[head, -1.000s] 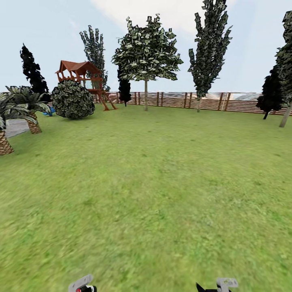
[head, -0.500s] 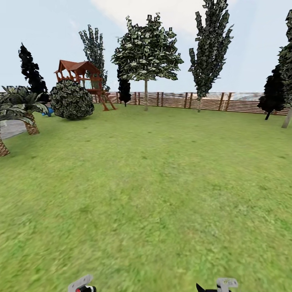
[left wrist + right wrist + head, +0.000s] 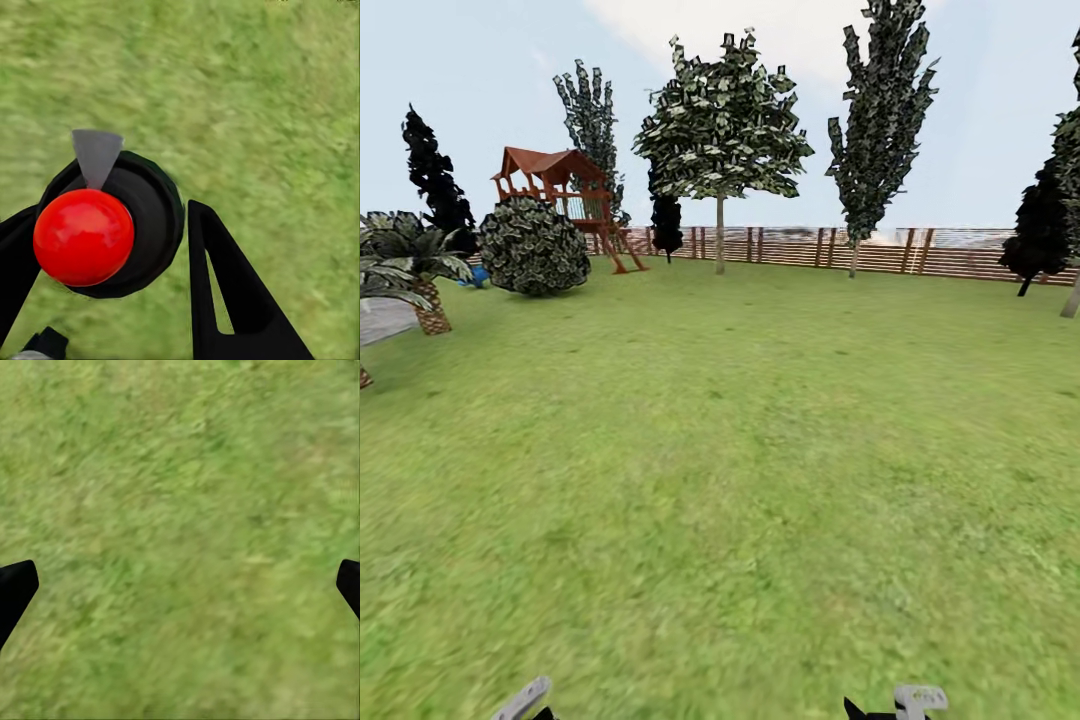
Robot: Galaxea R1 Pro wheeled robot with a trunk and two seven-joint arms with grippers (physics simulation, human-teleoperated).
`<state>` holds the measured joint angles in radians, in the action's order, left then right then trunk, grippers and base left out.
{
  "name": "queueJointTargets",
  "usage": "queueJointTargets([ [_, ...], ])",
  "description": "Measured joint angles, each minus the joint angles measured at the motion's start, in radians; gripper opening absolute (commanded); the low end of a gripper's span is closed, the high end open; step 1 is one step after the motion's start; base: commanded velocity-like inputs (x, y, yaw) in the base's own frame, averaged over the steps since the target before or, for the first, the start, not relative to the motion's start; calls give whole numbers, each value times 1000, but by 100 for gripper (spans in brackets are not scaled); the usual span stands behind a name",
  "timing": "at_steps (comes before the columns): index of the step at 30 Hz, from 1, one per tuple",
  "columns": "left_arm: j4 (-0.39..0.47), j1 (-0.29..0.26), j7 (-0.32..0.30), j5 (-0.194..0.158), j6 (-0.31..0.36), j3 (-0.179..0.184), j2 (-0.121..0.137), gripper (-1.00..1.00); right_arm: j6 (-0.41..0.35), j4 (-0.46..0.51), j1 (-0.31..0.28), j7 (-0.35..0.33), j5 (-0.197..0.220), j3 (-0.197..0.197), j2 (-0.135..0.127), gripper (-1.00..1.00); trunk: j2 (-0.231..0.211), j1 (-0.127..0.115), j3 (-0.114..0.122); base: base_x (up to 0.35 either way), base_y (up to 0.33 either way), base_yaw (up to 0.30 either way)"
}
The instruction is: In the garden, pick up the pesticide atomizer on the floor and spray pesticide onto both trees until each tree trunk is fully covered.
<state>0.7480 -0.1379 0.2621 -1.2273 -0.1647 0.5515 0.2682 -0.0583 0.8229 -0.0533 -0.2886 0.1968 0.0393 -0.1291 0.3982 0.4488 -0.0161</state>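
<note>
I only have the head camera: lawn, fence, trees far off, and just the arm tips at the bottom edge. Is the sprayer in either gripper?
Observer: Yes. On the left wrist camera, the left gripper has the sprayer between its fingers. It's a black body with a red ball and a grey tip, and both fingers press against it.
Operator: And the right one?
Observer: On its wrist camera, the right gripper is open. Its fingers are spread wide, with bare grass between them.
</note>
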Motion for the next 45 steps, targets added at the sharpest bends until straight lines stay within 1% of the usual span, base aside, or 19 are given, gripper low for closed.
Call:
queueJointTargets([
  [3,-8,0,4,-10,-1,-2,0,-100,0,-2,0,0,0,0,0,100,0,0,0,335,0,0],
  [8,-14,0,5,-13,-1,-3,0,-100,0,-12,0,0,-3,0,0,100,0,0,0,335,0,0],
  [21,-15,0,-3,3,-3,8,-1,-100,0,-14,0,0,-5,0,0,100,0,0,0,335,0,0],
  [45,-15,0,-2,3,-3,9,-1,-100,0,-14,0,0,-8,0,5,100,0,0,0,335,0,0],
])
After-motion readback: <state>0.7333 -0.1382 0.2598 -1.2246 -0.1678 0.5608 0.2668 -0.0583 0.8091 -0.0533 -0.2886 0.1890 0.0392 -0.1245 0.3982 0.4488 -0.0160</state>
